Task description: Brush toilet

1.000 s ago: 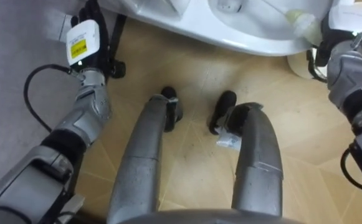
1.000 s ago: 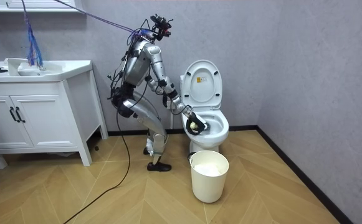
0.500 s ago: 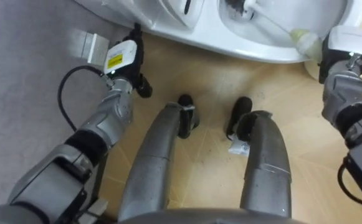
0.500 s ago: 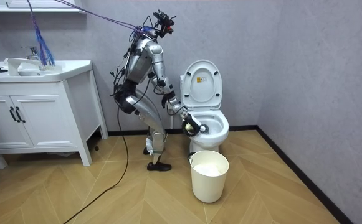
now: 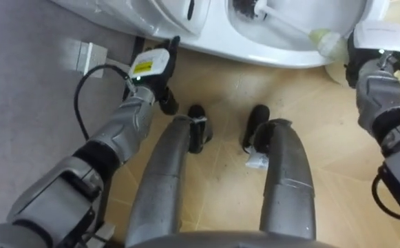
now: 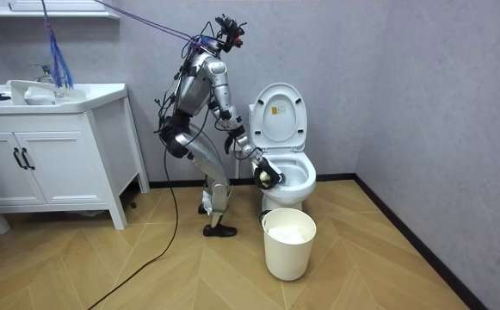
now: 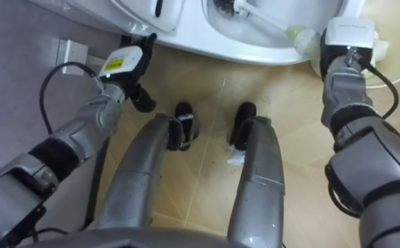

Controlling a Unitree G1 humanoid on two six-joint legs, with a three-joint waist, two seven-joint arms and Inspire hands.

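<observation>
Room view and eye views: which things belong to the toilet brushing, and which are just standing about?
In the job:
toilet
brush, reaching into the bowl
right hand, holding the brush

Standing about:
bin on the floor in front of the toilet
cabinet by the wall
left hand, idle beside the toilet's tank

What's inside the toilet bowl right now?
The toilet brush: its dark head and white shaft reach into the toilet bowl from the right hand. The bowl's bottom is cut off above.
</observation>
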